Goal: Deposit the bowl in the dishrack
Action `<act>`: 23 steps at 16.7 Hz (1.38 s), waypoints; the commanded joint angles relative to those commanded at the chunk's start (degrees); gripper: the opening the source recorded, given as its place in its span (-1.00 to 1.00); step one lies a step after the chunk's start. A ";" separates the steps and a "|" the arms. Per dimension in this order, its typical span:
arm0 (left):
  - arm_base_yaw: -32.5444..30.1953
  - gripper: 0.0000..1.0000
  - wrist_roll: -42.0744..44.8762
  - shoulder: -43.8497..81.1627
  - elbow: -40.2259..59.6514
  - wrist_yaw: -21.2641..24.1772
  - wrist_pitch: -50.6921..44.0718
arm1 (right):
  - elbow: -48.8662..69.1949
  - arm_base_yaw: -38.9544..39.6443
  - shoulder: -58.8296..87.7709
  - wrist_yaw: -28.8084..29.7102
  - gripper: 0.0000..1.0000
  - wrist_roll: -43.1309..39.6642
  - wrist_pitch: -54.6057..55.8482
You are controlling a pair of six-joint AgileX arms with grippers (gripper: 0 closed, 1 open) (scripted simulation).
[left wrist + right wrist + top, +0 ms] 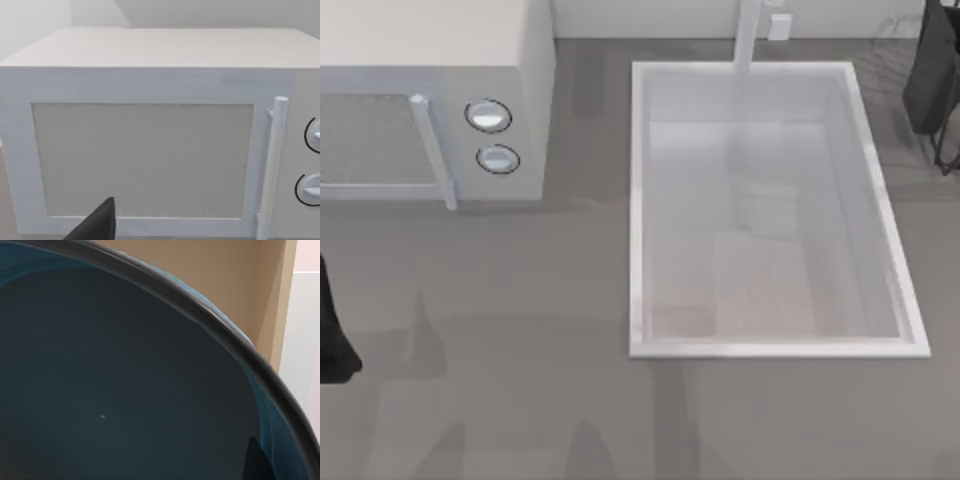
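The left arm [332, 335] sits parked at the table's left edge, its wrist camera facing the microwave [150, 135]; one dark finger [97, 225] shows there, but I cannot tell whether that claw is wide or narrow. In the middle lies the white sink [770, 348]. At the far right, near the back, thin dark wires mark the dishrack [945, 150], with the right arm [932, 70] out of the top view. Its wrist view looks close into the teal bowl [125, 385] — likely carried, though the grip itself is hidden. The step seems to be the carrying: next, bring the bowl over to the rack.
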 joint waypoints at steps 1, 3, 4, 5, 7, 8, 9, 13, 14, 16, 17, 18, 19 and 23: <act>0.00 1.00 0.00 0.00 0.00 0.00 0.00 | 0.00 0.00 0.00 0.00 -1.00 0.00 0.00; 0.00 1.00 0.00 0.00 0.00 0.00 0.00 | 0.23 0.26 0.32 0.17 -1.00 0.10 -0.01; 0.00 1.00 0.00 0.00 0.00 0.00 0.00 | 0.20 0.47 0.96 0.38 -1.00 0.09 0.63; 0.00 1.00 0.00 0.00 0.00 0.00 0.00 | 0.14 0.87 2.24 0.81 -1.00 0.09 1.91; 0.00 1.00 0.00 0.00 0.00 0.00 0.00 | -0.18 2.15 6.49 2.27 -1.00 0.08 6.22; 0.00 1.00 0.00 0.00 0.00 0.00 0.00 | -0.48 3.03 9.31 3.27 -1.00 0.07 9.26; 0.00 1.00 0.00 0.00 0.00 0.00 0.00 | -0.89 4.06 12.47 4.41 -1.00 0.04 12.82; 0.00 1.00 0.00 0.00 0.00 0.00 0.00 | -3.57 9.27 26.67 9.91 -1.00 -0.14 30.53; 0.00 1.00 0.00 0.00 0.00 0.00 0.00 | -4.41 10.72 30.15 11.38 -1.00 -0.16 35.18; 0.00 1.00 0.00 0.00 0.00 0.00 0.00 | -6.16 13.55 36.46 14.24 -1.00 -0.15 43.66; 0.00 1.00 0.00 0.00 0.00 0.00 0.00 | -7.01 14.86 39.16 15.56 -1.00 -0.13 47.16; 0.00 1.00 0.00 0.00 0.00 0.00 0.00 | -7.80 16.06 41.50 16.76 -1.00 -0.10 50.05; 0.00 1.00 0.00 0.00 0.00 0.00 0.00 | -8.49 17.08 43.44 17.79 -1.00 -0.07 52.34; 0.00 1.00 0.00 0.00 0.00 0.00 0.00 | -9.62 18.70 46.26 19.41 -1.00 -0.02 55.59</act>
